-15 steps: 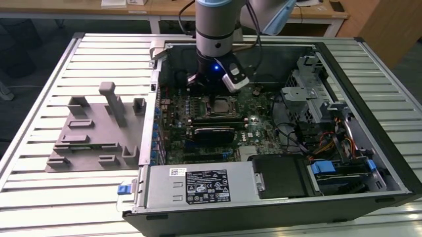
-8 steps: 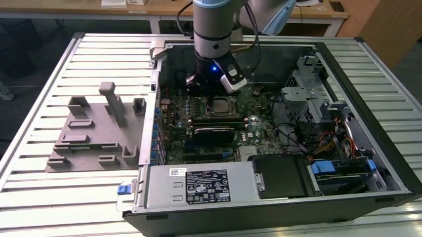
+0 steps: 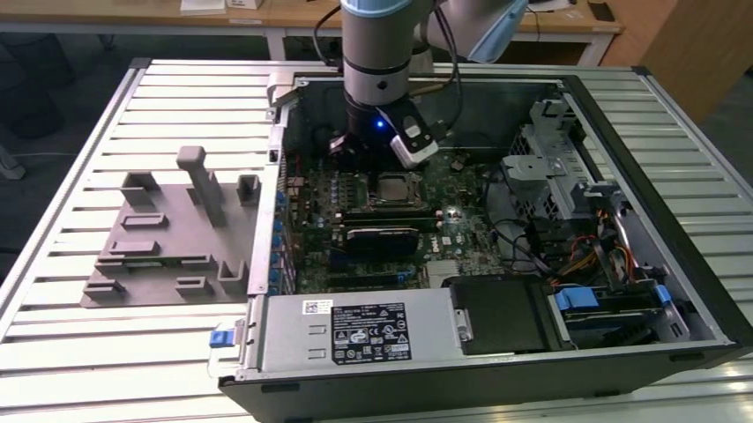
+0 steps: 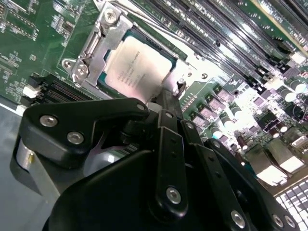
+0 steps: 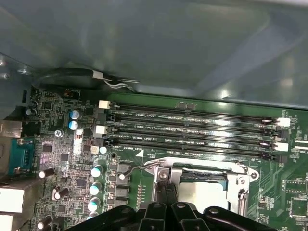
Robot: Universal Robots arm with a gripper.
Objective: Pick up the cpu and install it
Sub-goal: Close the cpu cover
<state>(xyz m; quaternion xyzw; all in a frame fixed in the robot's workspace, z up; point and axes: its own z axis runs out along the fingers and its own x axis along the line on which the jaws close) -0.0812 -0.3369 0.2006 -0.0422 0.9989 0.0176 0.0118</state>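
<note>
The cpu (image 3: pixel 394 187), a small square chip with a pale silver top, lies flat in its socket on the green motherboard (image 3: pixel 459 220) inside the open computer case. Both wrist views show it in the metal socket frame: cpu (image 4: pixel 139 67), cpu (image 5: pixel 207 192). My gripper (image 3: pixel 372 169) hangs just above the socket's edge, on the exterior view's left of the chip. The black fingers (image 4: pixel 168 125) come together to a narrow tip at the frame's corner, beside the thin wire lever (image 5: pixel 144 165). The gripper (image 5: pixel 164 185) is shut with nothing visibly between the fingers.
Long memory slots (image 5: pixel 192 130) run beside the socket. A black rectangular module (image 3: pixel 379 238) sits nearer the power supply (image 3: pixel 353 330). A drive cage and cables (image 3: pixel 553 167) fill the exterior view's right. A grey holder plate (image 3: pixel 176 238) lies on the slatted table, left of the case.
</note>
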